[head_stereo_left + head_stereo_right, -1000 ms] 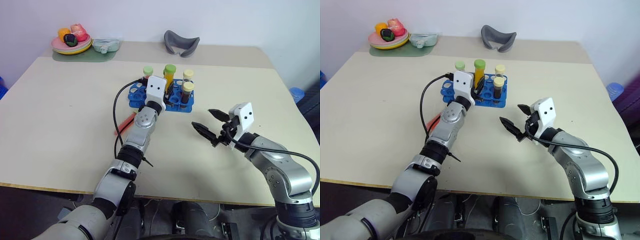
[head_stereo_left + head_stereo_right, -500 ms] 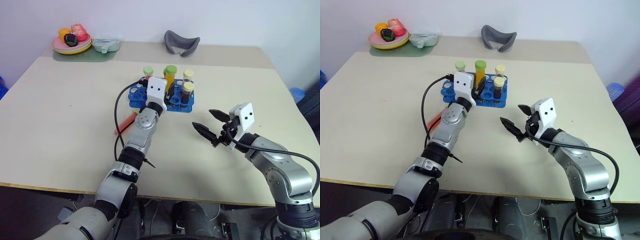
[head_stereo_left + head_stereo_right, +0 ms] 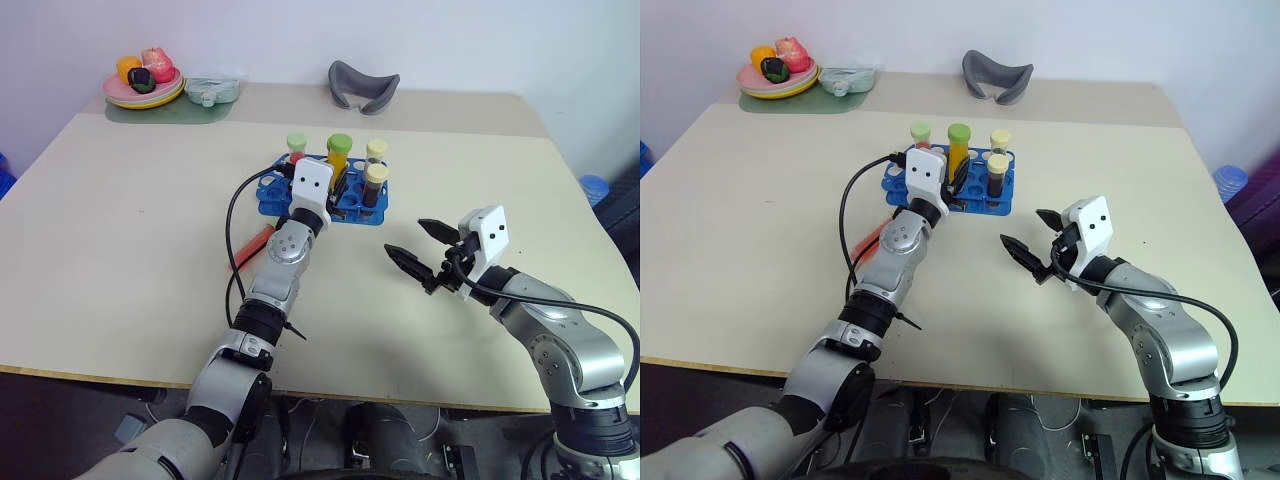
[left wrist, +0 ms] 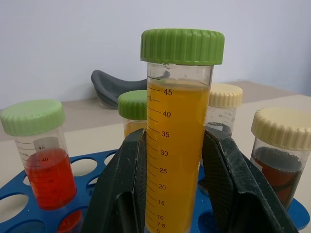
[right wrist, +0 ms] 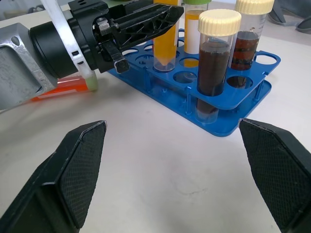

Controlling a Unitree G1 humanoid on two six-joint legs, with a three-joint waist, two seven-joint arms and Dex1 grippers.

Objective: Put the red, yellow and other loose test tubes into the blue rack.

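The yellow-orange tube (image 4: 177,145) (green cap) is clamped upright by the left end effector (image 4: 177,194) over the blue rack (image 3: 352,205); the right end effector (image 3: 418,247) is held spread apart above the surface (image 3: 130,230).

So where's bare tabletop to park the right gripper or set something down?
Bare: the beige table on the robot's left, and the strip between the bright blue plastic rack and open right gripper. Crowded: the rack, where the left gripper clamps the yellow-orange green-capped tube.
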